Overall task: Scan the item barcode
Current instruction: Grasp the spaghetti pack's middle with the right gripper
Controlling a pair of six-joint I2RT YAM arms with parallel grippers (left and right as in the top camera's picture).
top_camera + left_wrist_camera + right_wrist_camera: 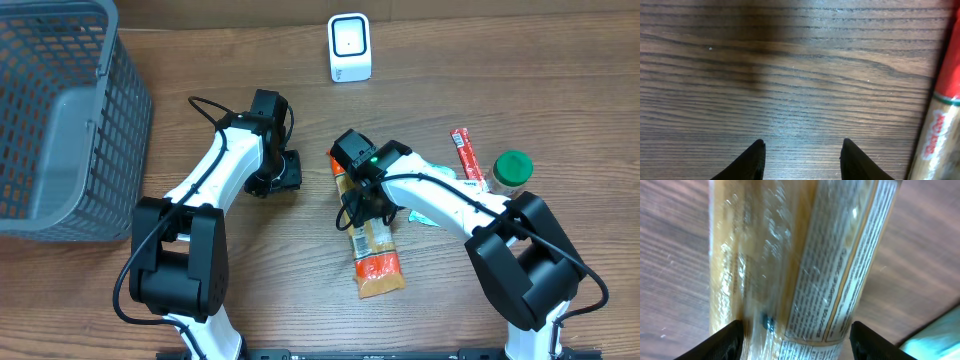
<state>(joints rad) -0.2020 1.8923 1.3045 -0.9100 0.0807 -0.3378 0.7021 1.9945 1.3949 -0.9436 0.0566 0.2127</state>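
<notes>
The overhead view looks straight down on the tabletop from well above. The left wrist view sits close over bare wood, past its fingers. The right wrist view looks from very near at the snack packet, which all three views share.

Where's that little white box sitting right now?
In the overhead view, the white box stands at the far side of the table, near the middle, to the right of the grey basket and beyond the orange packet.
</notes>
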